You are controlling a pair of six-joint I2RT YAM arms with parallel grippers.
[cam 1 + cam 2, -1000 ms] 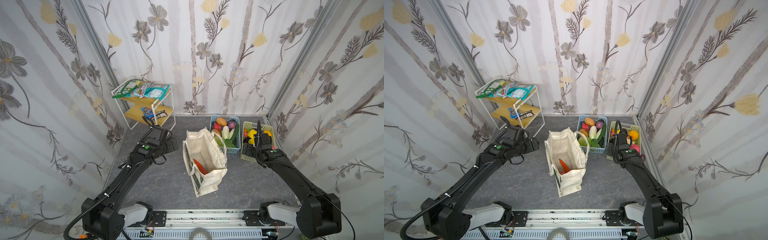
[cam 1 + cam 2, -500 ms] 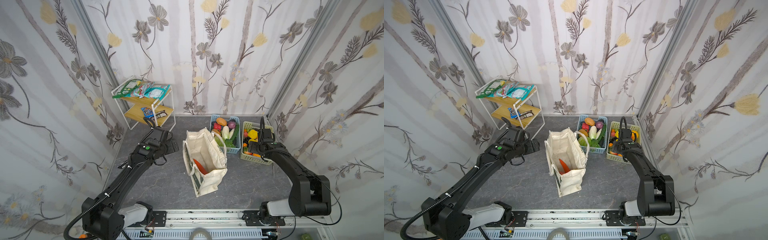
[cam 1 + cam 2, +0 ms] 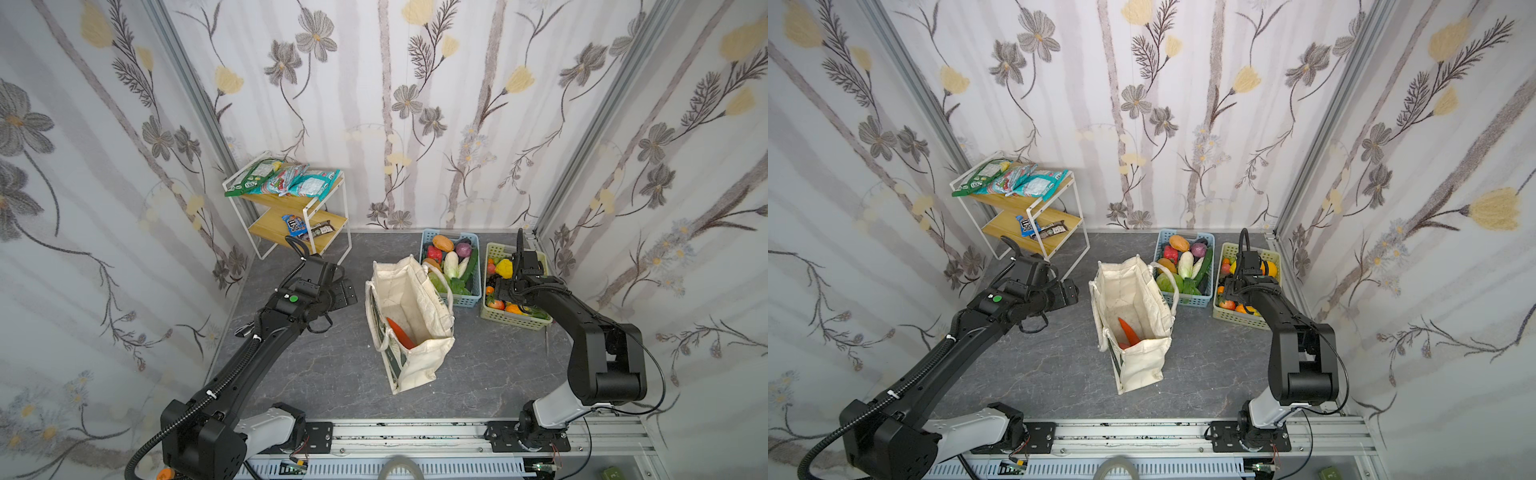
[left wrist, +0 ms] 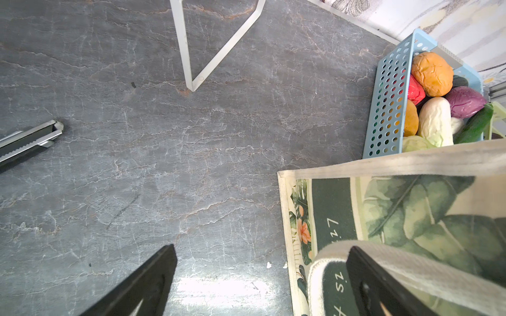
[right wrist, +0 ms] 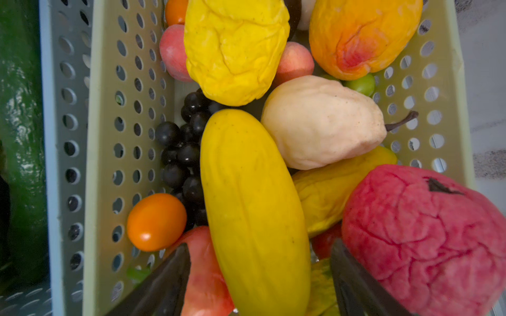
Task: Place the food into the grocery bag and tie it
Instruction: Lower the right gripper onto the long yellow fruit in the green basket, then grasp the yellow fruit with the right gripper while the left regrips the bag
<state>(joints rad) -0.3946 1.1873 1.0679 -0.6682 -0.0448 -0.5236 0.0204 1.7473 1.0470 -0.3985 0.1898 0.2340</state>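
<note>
Tote bag (image 3: pixel 419 368) ctr, carrot (image 3: pixel 400 332) inside; veg basket (image 3: pixel 467 300) just behind-R of it, fruit basket (image 3: pixel 515 322) beside that, further R; shelf rack (image 3: pixel 274 227) w/ snack packets (image 3: pixel 286 183) rear L.

Floral walls (image 3: pixel 374 104) enclose a grey marbled floor (image 3: pixel 332 365) and wooden shelf (image 3: pixel 272 226).

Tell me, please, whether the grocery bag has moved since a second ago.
No. The grocery bag stands where it did in both top views, with its far end beside the blue basket.
</note>
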